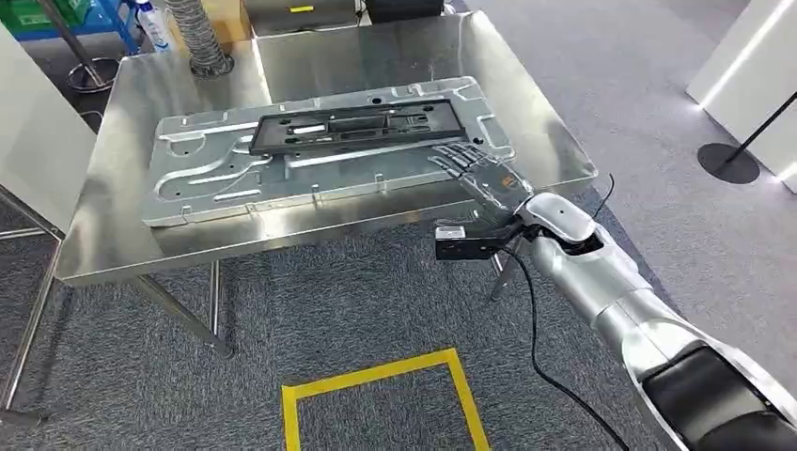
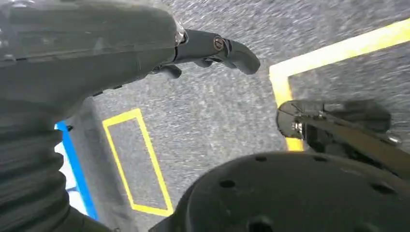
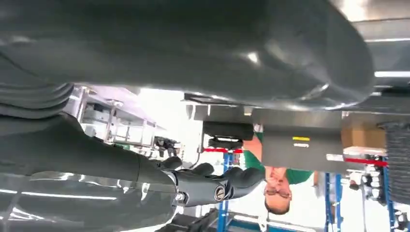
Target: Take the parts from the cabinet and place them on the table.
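Item: black frame (image 1: 352,125) atop metal panel (image 1: 320,155), bench (image 1: 141,235) centre. My right hand (image 1: 475,174) above panel's right end, fingers spread, grasping nothing. Advice: lift straight off w/o dragging. Left hand (image 2: 212,50) unloaded.

Yellow floor sq (image 1: 381,399), hose (image 1: 200,38), spray btl (image 1: 152,25).

The right hand (image 1: 479,178), open above the near right corner of the metal panel (image 1: 235,178), does not grip it. The black frame (image 1: 357,124) covers part of the panel's far side. The steel table (image 1: 141,246) is in view to its far edge. The left hand (image 2: 212,48) is not blurred, its fingers partly hidden.
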You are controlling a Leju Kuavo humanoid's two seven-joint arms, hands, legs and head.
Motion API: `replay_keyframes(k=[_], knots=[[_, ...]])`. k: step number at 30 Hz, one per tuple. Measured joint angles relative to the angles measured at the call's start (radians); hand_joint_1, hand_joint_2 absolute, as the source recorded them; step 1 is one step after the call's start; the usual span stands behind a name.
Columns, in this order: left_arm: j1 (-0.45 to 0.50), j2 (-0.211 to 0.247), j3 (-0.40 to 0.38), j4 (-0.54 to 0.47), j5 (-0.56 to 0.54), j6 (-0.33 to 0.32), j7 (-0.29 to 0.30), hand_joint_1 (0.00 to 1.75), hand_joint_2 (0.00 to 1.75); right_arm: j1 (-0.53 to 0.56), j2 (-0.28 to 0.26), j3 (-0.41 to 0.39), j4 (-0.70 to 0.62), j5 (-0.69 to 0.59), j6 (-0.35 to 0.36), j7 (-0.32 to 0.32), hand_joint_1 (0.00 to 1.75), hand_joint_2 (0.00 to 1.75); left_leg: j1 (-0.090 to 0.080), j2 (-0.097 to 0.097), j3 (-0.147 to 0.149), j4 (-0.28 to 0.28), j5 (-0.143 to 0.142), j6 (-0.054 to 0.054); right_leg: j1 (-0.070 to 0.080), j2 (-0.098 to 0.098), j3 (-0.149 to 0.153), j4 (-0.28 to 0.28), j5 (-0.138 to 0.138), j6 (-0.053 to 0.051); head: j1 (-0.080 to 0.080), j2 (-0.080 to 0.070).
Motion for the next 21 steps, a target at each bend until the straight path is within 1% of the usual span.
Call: replay_keyframes(k=[1,2,3,4,5,6,7,8,9,10,11,12,13,14,15,16,17,18,19,20,21], knots=[[0.004,0.001,0.001,0.000,0.000,0.002,0.000,0.00,0.00,-0.001,-0.001,-0.011,0.000,-0.002,-0.005,0.002,0.00,0.00,-0.006,0.000,0.072,-0.091,-0.025,0.013,0.002,0.000,-0.008,0.002,0.006,0.004,0.000,0.000],[0.007,0.000,0.002,0.000,0.000,0.004,0.000,0.00,0.00,-0.002,-0.010,-0.025,0.002,-0.010,-0.010,0.002,0.00,0.00,-0.006,-0.001,0.105,-0.159,-0.042,0.014,0.004,0.000,-0.011,0.004,0.012,0.007,0.000,0.000],[0.010,0.000,0.004,0.000,0.003,0.004,-0.002,0.00,0.00,-0.002,-0.016,-0.041,0.005,-0.021,-0.016,0.002,0.00,0.00,-0.007,-0.006,0.102,-0.163,-0.042,0.012,0.001,-0.001,-0.016,0.002,0.024,0.013,0.000,0.000],[0.011,-0.002,0.007,0.000,0.010,0.005,-0.006,0.00,0.00,0.001,-0.023,-0.057,0.011,-0.036,-0.025,0.001,0.00,0.00,-0.009,-0.009,0.096,-0.162,-0.035,0.015,-0.004,-0.002,-0.021,-0.003,0.034,0.020,0.000,0.000],[0.011,-0.005,0.010,0.000,0.012,0.005,-0.009,0.00,0.00,0.008,-0.034,-0.073,0.017,-0.054,-0.035,-0.003,0.00,0.00,-0.011,-0.010,0.092,-0.172,-0.022,0.019,-0.002,-0.002,-0.021,-0.010,0.044,0.026,0.000,0.000],[0.012,-0.010,0.013,0.000,0.016,0.006,-0.010,0.00,0.00,0.020,-0.051,-0.097,0.025,-0.080,-0.054,-0.011,0.00,0.00,0.005,-0.005,0.088,-0.192,-0.003,0.025,0.000,-0.001,-0.024,-0.010,0.038,0.030,0.000,0.000],[0.014,-0.008,0.016,0.000,0.020,0.009,-0.012,0.00,0.00,0.035,-0.067,-0.132,0.038,-0.118,-0.085,-0.022,0.00,0.00,0.005,-0.001,0.079,-0.196,0.008,0.032,0.000,0.002,-0.033,0.013,-0.003,0.041,0.000,0.000],[0.014,-0.008,0.018,0.000,0.021,0.010,-0.015,0.00,0.00,0.054,-0.077,-0.163,0.052,-0.153,-0.108,-0.032,0.00,0.00,0.006,-0.001,0.067,-0.195,0.019,0.034,-0.005,0.001,-0.053,0.074,-0.061,0.049,0.000,0.000],[0.014,-0.010,0.019,0.000,0.021,0.013,-0.016,0.00,0.00,0.089,-0.093,-0.221,0.083,-0.227,-0.141,-0.054,0.00,0.00,0.007,-0.003,0.054,-0.195,0.029,0.035,-0.012,0.000,-0.076,0.153,-0.115,0.057,0.000,0.000],[0.014,-0.011,0.021,0.000,0.022,0.016,-0.017,0.00,0.00,0.133,-0.099,-0.275,0.112,-0.294,-0.161,-0.083,0.00,0.00,0.007,-0.004,0.042,-0.195,0.038,0.035,-0.016,0.000,-0.094,0.227,-0.155,0.064,0.000,0.000],[0.014,-0.011,0.024,0.000,0.023,0.019,-0.017,0.00,0.00,0.183,-0.099,-0.337,0.149,-0.362,-0.174,-0.123,0.00,0.00,0.009,-0.007,0.029,-0.192,0.047,0.034,-0.020,-0.001,-0.102,0.285,-0.172,0.070,0.000,0.000],[0.014,-0.012,0.026,0.000,0.023,0.020,-0.017,0.00,0.00,0.231,-0.098,-0.396,0.191,-0.426,-0.158,-0.152,0.00,0.00,0.011,-0.009,0.017,-0.189,0.054,0.031,-0.025,-0.001,-0.092,0.300,-0.158,0.075,0.000,0.000],[0.012,-0.013,0.028,0.000,0.019,0.020,-0.015,0.00,0.00,0.280,-0.094,-0.461,0.243,-0.527,-0.090,-0.124,0.00,0.00,0.013,-0.009,0.003,-0.183,0.061,0.028,-0.029,-0.002,-0.061,0.274,-0.119,0.079,0.000,0.000],[0.010,-0.014,0.029,0.000,0.014,0.020,-0.008,0.00,0.00,0.328,-0.077,-0.531,0.292,-0.630,0.002,-0.061,0.00,0.00,0.016,-0.009,-0.008,-0.176,0.065,0.023,-0.032,-0.003,-0.008,0.209,-0.079,0.083,0.000,0.000],[0.007,-0.014,0.029,0.000,0.006,0.020,-0.004,0.00,0.00,0.382,-0.034,-0.616,0.346,-0.715,0.088,0.053,0.00,0.00,0.017,-0.009,-0.017,-0.169,0.067,0.018,-0.035,-0.006,0.064,0.118,-0.059,0.085,0.000,0.000],[0.005,-0.014,0.029,0.000,0.002,0.021,-0.002,0.00,0.00,0.437,-0.003,-0.680,0.388,-0.763,0.120,0.151,0.00,0.00,0.017,-0.008,-0.020,-0.163,0.069,0.013,-0.036,-0.007,0.125,0.028,-0.100,0.082,0.000,0.000],[0.005,-0.014,0.029,0.000,0.002,0.024,-0.002,0.00,0.00,0.499,0.039,-0.739,0.424,-0.823,0.129,0.225,0.00,0.00,0.015,-0.010,-0.020,-0.159,0.073,0.004,-0.023,-0.005,0.156,-0.031,-0.120,0.068,0.000,0.000],[0.006,-0.014,0.029,0.000,0.003,0.027,-0.003,0.00,0.00,0.568,0.100,-0.810,0.459,-0.906,0.119,0.256,0.00,0.00,0.014,-0.008,-0.016,-0.166,0.078,-0.005,-0.023,-0.003,0.148,-0.018,-0.112,0.058,0.000,0.000],[0.008,-0.014,0.030,0.000,0.006,0.029,-0.007,0.00,0.00,0.627,0.147,-0.875,0.485,-0.962,0.106,0.256,0.00,0.00,0.015,-0.007,-0.018,-0.166,0.084,-0.011,-0.021,-0.003,0.145,-0.016,-0.112,0.051,0.000,0.000],[0.010,-0.014,0.032,0.000,0.008,0.031,-0.011,0.00,0.00,0.677,0.202,-0.942,0.513,-0.997,0.098,0.256,0.00,0.00,0.014,-0.007,-0.020,-0.169,0.091,-0.022,-0.020,-0.002,0.137,-0.012,-0.106,0.042,0.000,0.000],[0.010,-0.013,0.033,0.000,0.007,0.032,-0.015,0.00,0.00,0.713,0.244,-0.988,0.535,-1.019,0.099,0.264,0.00,0.00,0.012,-0.003,-0.027,-0.163,0.090,-0.028,-0.031,-0.004,0.124,-0.016,-0.095,0.027,0.000,0.000]])
